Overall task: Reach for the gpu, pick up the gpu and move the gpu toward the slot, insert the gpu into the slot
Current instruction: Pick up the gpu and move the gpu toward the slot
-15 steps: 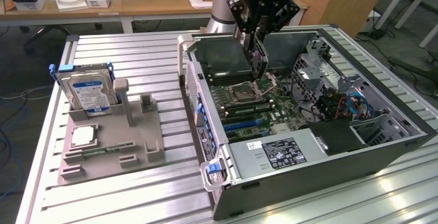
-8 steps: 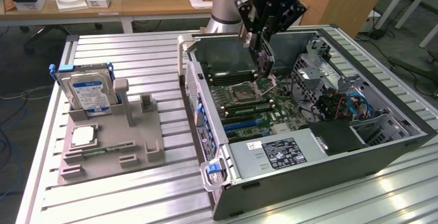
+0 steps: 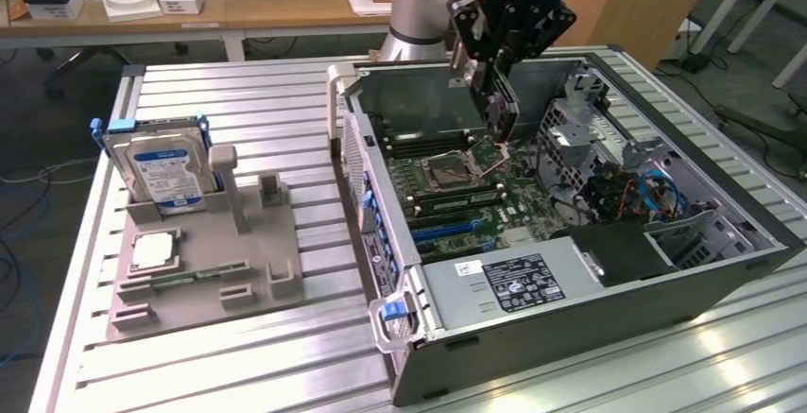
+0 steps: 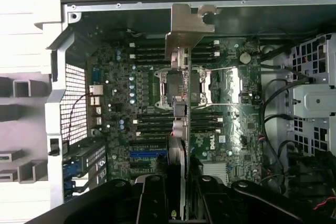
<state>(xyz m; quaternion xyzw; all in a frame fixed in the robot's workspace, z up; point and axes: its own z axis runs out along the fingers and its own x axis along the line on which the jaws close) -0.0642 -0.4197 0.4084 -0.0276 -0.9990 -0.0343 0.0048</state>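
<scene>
The claw (image 3: 492, 65) is clamped on the gpu (image 3: 500, 111), which hangs on edge above the motherboard (image 3: 505, 196) inside the open case (image 3: 568, 309). The card looks thin, stiff, light and fragile. It is best gripped across its flat faces, clear of the pale metal bracket (image 4: 186, 27).

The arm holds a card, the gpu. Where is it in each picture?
Exterior view: the gpu hangs from the gripper above the open case, over the CPU socket.
Wrist view: the gpu is edge-on, running out from the gripper, its metal bracket at the far end.
Shared landmark: the CPU socket under the card.
</scene>
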